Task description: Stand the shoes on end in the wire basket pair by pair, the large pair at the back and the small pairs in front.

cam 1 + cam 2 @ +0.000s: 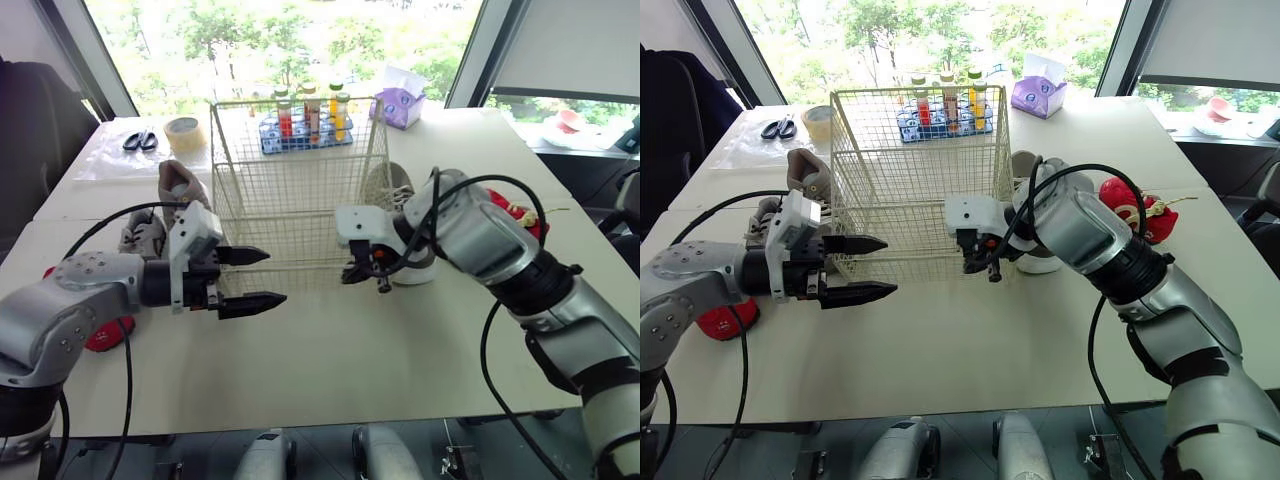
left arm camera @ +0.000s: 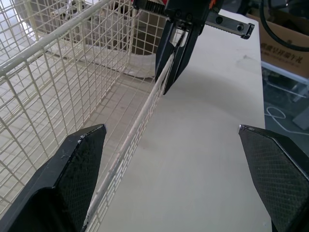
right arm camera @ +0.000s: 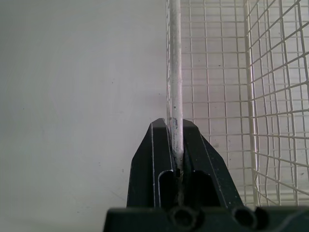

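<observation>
We see the right hand (image 1: 365, 275) clenched on the front top rim of the wire basket (image 1: 300, 190) at frame centre, the left hand (image 1: 271, 277) released at centre left.

Bright daylight from overexposed windows (image 1: 300, 40).

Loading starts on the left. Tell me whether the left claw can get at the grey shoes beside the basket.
Probably yes. The left claw is open and empty, and the grey shoes lie beyond its wrist, left of the wire basket, with nothing between. It would need to swing outward.
</observation>
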Robot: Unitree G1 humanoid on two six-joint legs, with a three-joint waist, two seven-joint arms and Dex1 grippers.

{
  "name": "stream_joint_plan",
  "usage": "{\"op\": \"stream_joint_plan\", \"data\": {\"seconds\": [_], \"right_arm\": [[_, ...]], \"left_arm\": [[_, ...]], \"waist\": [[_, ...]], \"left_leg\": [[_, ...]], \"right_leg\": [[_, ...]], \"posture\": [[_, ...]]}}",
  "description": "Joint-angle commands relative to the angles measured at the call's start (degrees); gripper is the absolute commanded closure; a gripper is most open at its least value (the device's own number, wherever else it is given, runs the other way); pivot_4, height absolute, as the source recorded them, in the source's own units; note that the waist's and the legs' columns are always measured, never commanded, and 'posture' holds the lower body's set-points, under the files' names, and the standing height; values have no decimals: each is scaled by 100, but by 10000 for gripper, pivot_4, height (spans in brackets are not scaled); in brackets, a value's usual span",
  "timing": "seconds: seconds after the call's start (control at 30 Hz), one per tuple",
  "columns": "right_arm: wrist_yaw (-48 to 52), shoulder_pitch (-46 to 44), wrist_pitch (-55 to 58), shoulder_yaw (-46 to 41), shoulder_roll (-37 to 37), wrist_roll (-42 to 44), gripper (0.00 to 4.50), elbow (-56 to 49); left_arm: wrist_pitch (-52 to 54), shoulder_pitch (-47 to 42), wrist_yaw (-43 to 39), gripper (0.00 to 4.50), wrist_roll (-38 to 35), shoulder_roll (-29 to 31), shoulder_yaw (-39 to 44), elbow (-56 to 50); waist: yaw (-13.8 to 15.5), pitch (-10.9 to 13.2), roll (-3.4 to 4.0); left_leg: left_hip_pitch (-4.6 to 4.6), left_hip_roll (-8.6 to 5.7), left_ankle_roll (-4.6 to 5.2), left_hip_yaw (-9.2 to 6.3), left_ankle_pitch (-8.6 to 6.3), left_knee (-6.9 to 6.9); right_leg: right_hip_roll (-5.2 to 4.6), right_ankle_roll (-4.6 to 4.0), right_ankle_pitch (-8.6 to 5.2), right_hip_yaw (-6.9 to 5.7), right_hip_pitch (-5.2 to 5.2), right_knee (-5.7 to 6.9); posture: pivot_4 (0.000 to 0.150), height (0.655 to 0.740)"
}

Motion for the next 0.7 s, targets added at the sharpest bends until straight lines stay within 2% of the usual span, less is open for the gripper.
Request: {"op": "stream_joint_plan", "data": {"seconds": [0.03, 0.13, 0.17, 0.37, 0.53, 0.63, 0.7], "right_arm": [[90, 131, 4, -3, 37, 311, 44349, -250], [-106, 188, -231, -58, 85, 234, 35589, -274], [-141, 183, -198, -74, 100, 248, 29608, -311], [-444, -65, 618, -492, 171, 617, 154, -738], [-715, -204, 1332, -1141, -223, 1076, 154, -1416], [-843, -478, 1997, -2013, -307, 1616, 154, -1441], [-1299, -723, 2281, -3062, -28, 1860, 154, -1090]], "left_arm": [[-13, -122, -57, 0, -121, 106, 209, -95], [-24, -106, -72, 0, -113, 127, 212, -81], [-28, -93, -79, 0, -108, 131, 213, -79], [-9, -78, -88, 0, -136, 130, 237, -87], [11, -113, -106, 0, -289, 110, 349, -39], [95, -232, -76, 0, -556, 38, 466, 46], [234, -391, 65, 0, -890, -70, 618, 149]], "waist": [[-3, -1, -2], [0, -2, -2], [-4, -2, -3], [9, -2, -2], [34, -2, -2], [35, -1, -2], [32, -1, -2]], "left_leg": [[0, 0, 0, 0, 0, 0], [2, 0, 0, 0, 0, 0], [2, 0, 0, -1, 0, 0], [3, 0, -1, -1, 1, 1], [2, -1, 0, -3, 1, 2], [2, -1, 4, -5, -2, 3], [2, -1, 7, -6, -3, 3]], "right_leg": [[0, 0, 0, 0, 0, 0], [0, 0, 0, 0, 2, 0], [0, 0, 0, 0, 3, 0], [0, 0, 0, 0, 3, 3], [-2, 0, 0, 0, 5, 1], [-3, 0, 0, -1, 7, -1], [-3, 0, 0, -1, 7, 1]], "posture": [[1500, 7400], [1500, 7400], [1500, 7400], [1500, 7400], [1500, 7400], [1500, 7400], [1500, 7400]]}}
